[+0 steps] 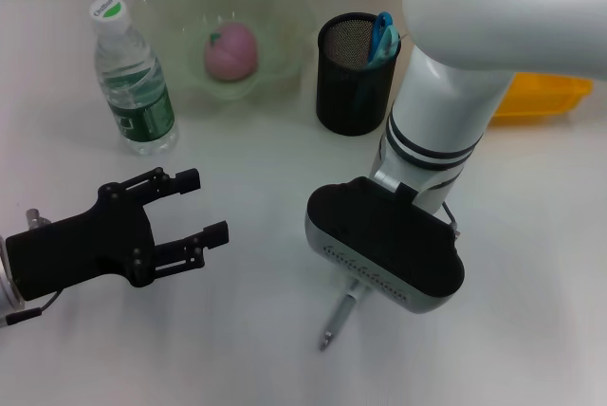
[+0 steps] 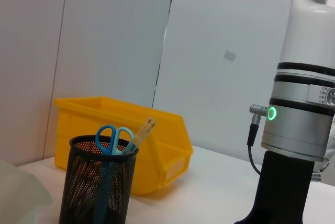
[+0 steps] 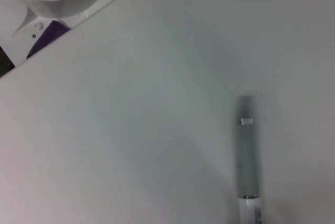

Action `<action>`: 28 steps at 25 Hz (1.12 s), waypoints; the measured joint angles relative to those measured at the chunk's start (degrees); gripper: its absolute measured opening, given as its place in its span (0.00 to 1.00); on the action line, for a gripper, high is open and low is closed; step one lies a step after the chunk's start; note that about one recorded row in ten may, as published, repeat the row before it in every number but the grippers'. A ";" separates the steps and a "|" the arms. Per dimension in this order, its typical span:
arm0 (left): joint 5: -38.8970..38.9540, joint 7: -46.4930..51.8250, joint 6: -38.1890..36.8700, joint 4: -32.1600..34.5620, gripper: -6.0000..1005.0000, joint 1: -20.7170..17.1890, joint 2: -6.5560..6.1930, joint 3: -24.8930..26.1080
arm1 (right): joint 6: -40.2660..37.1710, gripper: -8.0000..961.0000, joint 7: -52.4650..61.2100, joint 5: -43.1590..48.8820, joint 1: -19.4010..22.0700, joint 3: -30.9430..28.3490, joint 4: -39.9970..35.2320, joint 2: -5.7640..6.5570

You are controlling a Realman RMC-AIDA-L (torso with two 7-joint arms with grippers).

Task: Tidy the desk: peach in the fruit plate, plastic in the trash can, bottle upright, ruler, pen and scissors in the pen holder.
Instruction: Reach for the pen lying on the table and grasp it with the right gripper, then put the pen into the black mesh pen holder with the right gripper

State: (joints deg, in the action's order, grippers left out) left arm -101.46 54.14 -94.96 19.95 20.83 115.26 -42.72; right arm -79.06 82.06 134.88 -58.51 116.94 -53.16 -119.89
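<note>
White desk (image 1: 531, 264) fills the scene. At its near middle the right gripper (image 1: 384, 254) hangs low over a grey pen (image 1: 340, 319); I cannot tell how its fingers stand. To the left, the left gripper (image 1: 194, 207) hovers with jaws wide, holding nothing. Farther back, blue scissors (image 1: 383, 34) and a ruler (image 2: 144, 131) stand in the black mesh pen holder (image 1: 354, 93), a peach (image 1: 231, 52) sits in the green fruit plate (image 1: 285, 8), the water bottle (image 1: 135, 79) stands upright, and a yellow bin (image 1: 541, 98) sits far right.
</note>
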 joint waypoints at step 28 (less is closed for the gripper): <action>0.03 0.00 -1.98 0.12 0.79 -0.44 -0.76 1.45 | -6.72 0.16 0.29 1.49 9.19 -19.22 -9.23 0.57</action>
State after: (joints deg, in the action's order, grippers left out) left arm -101.43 54.14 -96.95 20.07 20.39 114.50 -41.26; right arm -85.77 82.36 136.37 -49.32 97.72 -62.40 -119.32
